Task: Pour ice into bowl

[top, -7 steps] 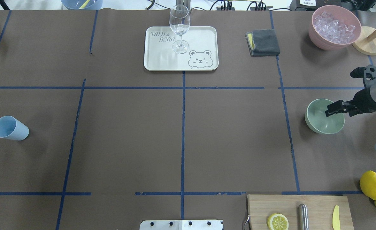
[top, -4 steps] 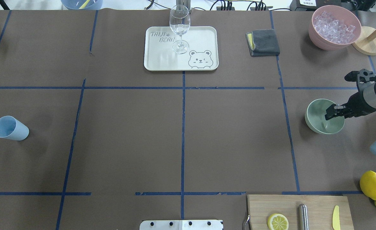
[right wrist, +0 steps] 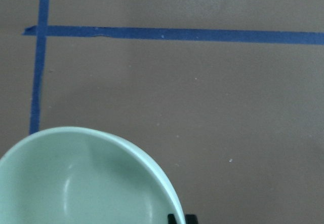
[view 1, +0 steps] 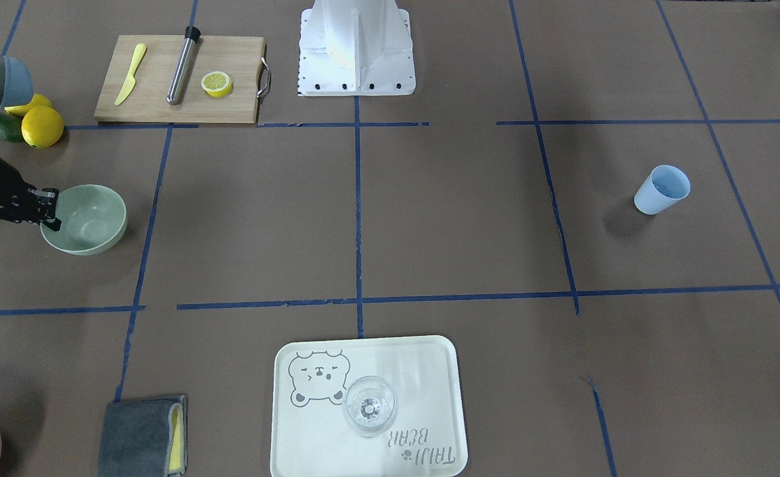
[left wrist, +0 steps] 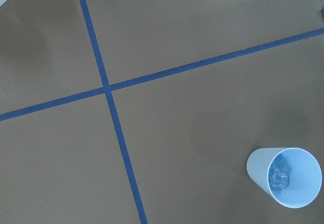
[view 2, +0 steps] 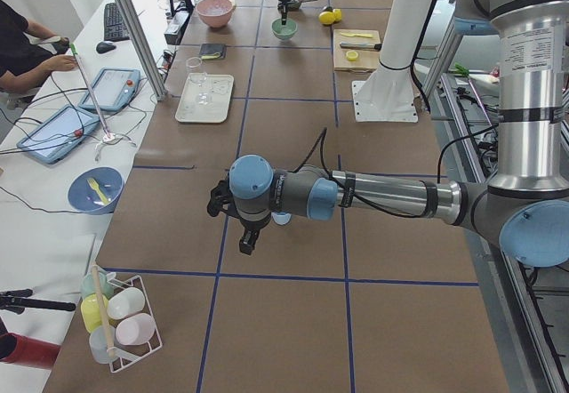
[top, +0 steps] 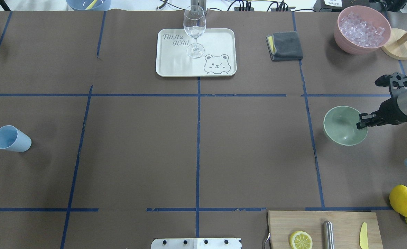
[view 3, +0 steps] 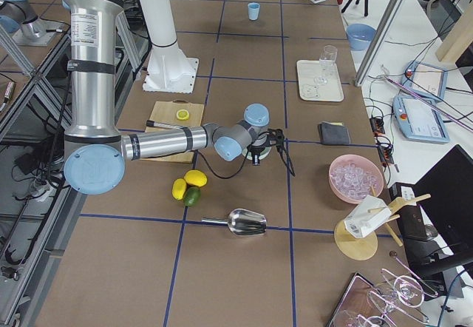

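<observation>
Right hand [top: 359, 125] pinches the bowl [top: 340, 124] by its outer rim, and the bowl now sits slightly nearer the table's middle than 1 second ago. It is empty. The ice [left wrist: 280, 176] lies in the blue cup [left wrist: 305, 162], well apart, so pouring looks some way off. I cannot tell whether the left hand [view 2: 247, 240] is spread.

The right arm [top: 402, 103] reaches in low, and the right gripper [top: 361, 123] is clamped on the rim of the bowl [top: 340, 126]. The left arm [view 2: 391, 199] stretches out level, with the left gripper [view 2: 248, 237] pointing down. Its opening is unreadable from here.
</observation>
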You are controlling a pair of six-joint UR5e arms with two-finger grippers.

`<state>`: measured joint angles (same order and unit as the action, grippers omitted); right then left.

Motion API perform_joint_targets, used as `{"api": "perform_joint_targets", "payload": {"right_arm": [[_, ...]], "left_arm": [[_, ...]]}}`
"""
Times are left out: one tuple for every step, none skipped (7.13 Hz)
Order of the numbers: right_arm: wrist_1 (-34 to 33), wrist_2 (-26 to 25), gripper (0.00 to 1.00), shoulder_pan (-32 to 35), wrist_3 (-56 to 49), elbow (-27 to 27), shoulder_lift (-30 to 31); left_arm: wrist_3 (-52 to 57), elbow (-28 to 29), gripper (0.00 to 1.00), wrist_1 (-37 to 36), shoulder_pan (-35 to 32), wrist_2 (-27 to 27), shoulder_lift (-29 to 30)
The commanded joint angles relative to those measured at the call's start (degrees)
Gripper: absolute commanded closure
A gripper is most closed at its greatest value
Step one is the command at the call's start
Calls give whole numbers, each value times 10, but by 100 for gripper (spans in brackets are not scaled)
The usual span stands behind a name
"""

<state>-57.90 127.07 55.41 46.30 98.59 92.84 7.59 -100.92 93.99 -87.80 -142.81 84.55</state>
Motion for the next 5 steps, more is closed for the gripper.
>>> {"api": "perform_joint_targets", "payload": {"right_arm": [[-13, 12, 100, -20, 72, 68, -13], [-14, 0, 100, -62, 170, 88, -48], [-14, -24, 100, -113, 256, 88, -96], [-44, -77, 100, -170, 323, 86, -151], [-128, -127, 100, -221, 379, 81, -237]], "left_arm": [[1, -1, 0, 0, 0, -3, 0], [1, -1, 0, 0, 0, -3, 1], [1, -1, 0, 0, 0, -3, 0], [1, -4, 0, 0, 0, -3, 1], [2, -4, 0, 0, 0, -3, 0]]}}
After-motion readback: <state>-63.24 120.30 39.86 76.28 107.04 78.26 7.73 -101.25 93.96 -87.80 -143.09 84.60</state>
